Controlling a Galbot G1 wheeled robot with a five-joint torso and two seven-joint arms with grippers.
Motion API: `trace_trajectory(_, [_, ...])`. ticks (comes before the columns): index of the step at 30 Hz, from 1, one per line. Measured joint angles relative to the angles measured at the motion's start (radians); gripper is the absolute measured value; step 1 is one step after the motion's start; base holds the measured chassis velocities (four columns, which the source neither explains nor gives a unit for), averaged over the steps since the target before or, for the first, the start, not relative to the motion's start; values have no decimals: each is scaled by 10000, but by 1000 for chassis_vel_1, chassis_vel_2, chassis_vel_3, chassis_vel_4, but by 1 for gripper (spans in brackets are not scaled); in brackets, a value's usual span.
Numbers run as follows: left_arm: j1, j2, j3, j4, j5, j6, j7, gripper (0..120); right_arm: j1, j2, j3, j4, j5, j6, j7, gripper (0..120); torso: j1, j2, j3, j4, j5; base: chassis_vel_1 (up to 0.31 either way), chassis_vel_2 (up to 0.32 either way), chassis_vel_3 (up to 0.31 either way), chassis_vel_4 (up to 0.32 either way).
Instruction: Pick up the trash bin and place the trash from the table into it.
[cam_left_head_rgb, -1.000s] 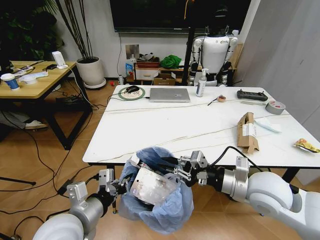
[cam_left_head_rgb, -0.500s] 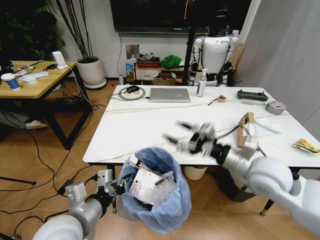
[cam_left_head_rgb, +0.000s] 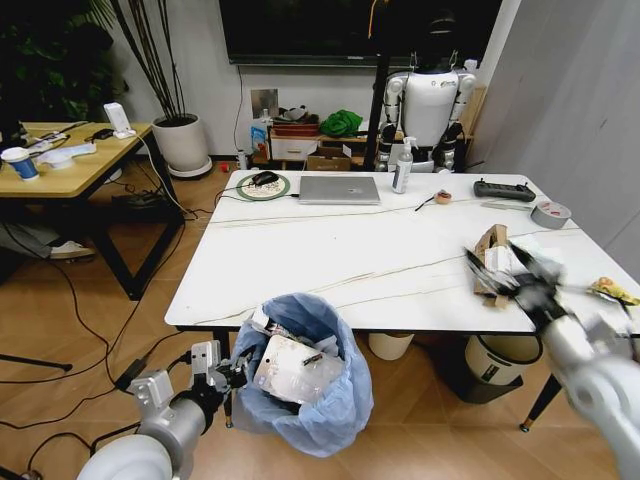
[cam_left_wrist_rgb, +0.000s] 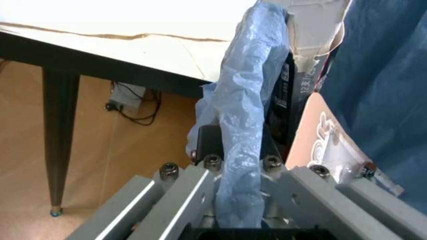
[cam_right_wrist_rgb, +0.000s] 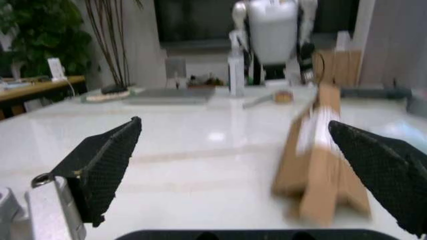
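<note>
The trash bin (cam_left_head_rgb: 305, 400), lined with a crinkled blue bag, hangs just below the table's near edge. My left gripper (cam_left_head_rgb: 228, 370) is shut on its rim. In the left wrist view that gripper (cam_left_wrist_rgb: 240, 175) pinches the blue bag (cam_left_wrist_rgb: 250, 100). White packets and paper (cam_left_head_rgb: 300, 365) lie inside the bin. My right gripper (cam_left_head_rgb: 508, 265) is open over the table's right side, right at the torn brown cardboard box (cam_left_head_rgb: 492, 240). In the right wrist view the box (cam_right_wrist_rgb: 320, 165) lies between the black fingertips (cam_right_wrist_rgb: 100, 160). A yellow wrapper (cam_left_head_rgb: 612, 290) and a flat white packet (cam_left_head_rgb: 538, 250) lie nearby.
On the white table (cam_left_head_rgb: 330, 250) are a silver laptop (cam_left_head_rgb: 339, 189), a spray bottle (cam_left_head_rgb: 402, 168), a black remote (cam_left_head_rgb: 504, 189) and a grey tape roll (cam_left_head_rgb: 551, 213). A cream bucket (cam_left_head_rgb: 500, 355) stands under the table. A wooden desk (cam_left_head_rgb: 70, 165) is at far left.
My right gripper has left the bin's mouth and swung right across the table to the cardboard box. The left gripper still holds the bin, which sits slightly lower.
</note>
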Motion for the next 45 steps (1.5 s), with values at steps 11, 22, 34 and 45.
trace_trajectory(11, [762,256,-4,-532,99,-60,-58,0,-1162,2343,836,337,-914,1167,-1523,100,2,0,1,13,-14,0,0,0,0])
trace_trajectory(22, [1201,405,32,-713,215,-125,-183,0,-1069,3063,557,45,-1091,1364,-1753,100,2,-2,2,13,-11,0,0,0,0])
trace_trajectory(34, [1230,325,72,-776,244,-103,-252,0,-791,3001,495,-284,-861,1380,-1916,100,3,-2,2,13,-13,-25,-27,35,34])
trace_trajectory(45, [1403,174,213,-963,519,-102,-168,0,-788,3049,563,-44,-835,1390,-2002,100,3,-3,2,11,-12,-144,-151,137,145])
